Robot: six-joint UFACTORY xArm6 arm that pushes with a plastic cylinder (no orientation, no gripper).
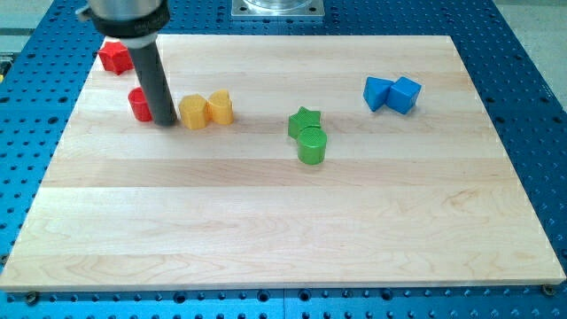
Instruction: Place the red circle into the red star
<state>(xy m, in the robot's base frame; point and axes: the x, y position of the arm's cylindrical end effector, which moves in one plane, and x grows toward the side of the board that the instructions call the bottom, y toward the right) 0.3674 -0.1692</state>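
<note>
My tip (166,121) touches the circle's (139,105) right side (view's right); the star (114,58) lies above-left of the circle.

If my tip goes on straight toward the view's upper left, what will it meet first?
Probably the red circle: my tip sits right beside it, on its right. Pushed further along that line, the circle would likely reach the red star; the exact angle is hard to judge.

2 touching yellow blocks (205,110), green star (304,120) against green cylinder (312,145), 2 touching blue blocks (392,93)
</note>
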